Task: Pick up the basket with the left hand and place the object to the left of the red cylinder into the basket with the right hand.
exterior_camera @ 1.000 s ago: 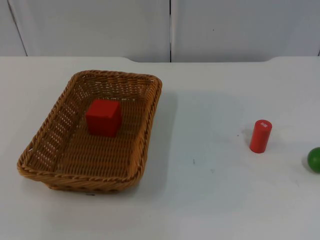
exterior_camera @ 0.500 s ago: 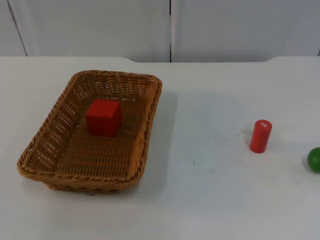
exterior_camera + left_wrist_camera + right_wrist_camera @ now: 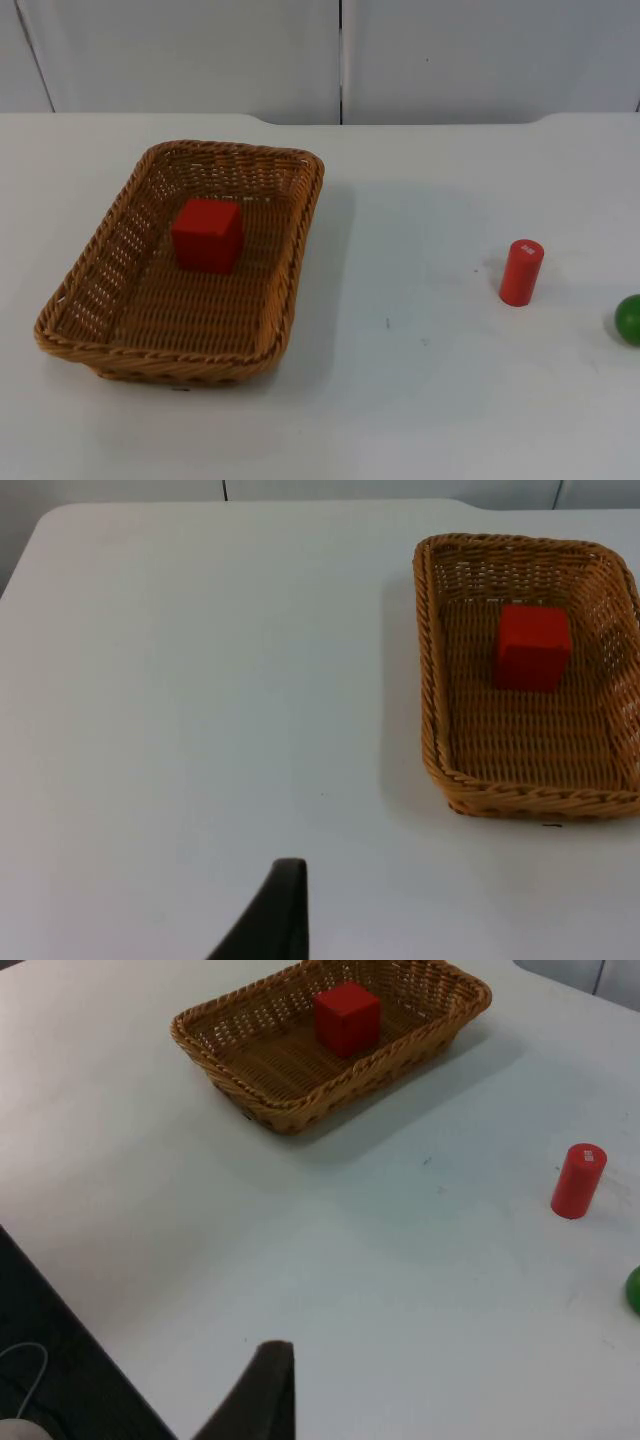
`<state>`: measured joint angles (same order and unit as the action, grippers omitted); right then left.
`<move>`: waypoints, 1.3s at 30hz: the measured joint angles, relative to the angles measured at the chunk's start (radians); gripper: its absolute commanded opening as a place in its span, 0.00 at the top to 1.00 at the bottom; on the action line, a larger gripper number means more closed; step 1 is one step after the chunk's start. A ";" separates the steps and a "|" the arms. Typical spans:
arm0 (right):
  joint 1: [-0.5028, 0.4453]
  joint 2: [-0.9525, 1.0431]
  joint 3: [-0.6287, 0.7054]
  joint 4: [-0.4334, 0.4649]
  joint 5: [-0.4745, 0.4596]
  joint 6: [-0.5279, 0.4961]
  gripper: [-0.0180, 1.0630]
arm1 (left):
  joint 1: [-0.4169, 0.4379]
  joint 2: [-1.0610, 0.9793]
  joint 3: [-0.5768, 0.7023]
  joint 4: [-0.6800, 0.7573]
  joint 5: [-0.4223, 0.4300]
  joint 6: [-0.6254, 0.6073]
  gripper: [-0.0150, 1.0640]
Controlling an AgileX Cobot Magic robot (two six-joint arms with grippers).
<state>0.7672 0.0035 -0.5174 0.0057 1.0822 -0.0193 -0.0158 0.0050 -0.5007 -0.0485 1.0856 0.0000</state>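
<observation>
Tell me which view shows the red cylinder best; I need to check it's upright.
The top view: the red cylinder stands upright on the white table, unobstructed. The right wrist view shows it too, near the right edge. The left wrist view looks at the basket instead.

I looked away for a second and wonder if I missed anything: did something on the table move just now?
Nothing visibly changed. The red cube lies in the basket as before, and the red cylinder and green ball stand where they were on the table.

Setting: robot lab test station. Evidence: bare white bench (image 3: 420,400), grey partition wall (image 3: 200,55), sparse test props laid out.
</observation>
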 measured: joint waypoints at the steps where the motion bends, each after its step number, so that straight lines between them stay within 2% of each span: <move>1: 0.000 0.000 0.000 0.000 0.000 0.000 0.01 | 0.000 0.000 0.000 0.000 0.000 0.000 0.06; 10: -0.039 0.000 0.000 0.000 0.000 0.002 0.01 | 0.046 0.000 0.000 0.000 0.000 0.000 0.06; 17: -0.075 0.000 0.000 -0.006 0.000 0.002 0.01 | 0.050 0.000 0.000 0.000 0.000 0.000 0.06; 29: -0.319 0.000 0.000 -0.006 0.000 0.002 0.01 | 0.050 0.000 0.000 0.000 0.000 0.000 0.06; 39: -0.569 0.000 0.000 -0.006 0.000 0.002 0.01 | 0.050 0.000 0.000 0.000 0.000 0.000 0.06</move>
<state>0.1981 0.0035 -0.5174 0.0000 1.0822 -0.0171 0.0343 0.0050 -0.5007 -0.0485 1.0856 0.0000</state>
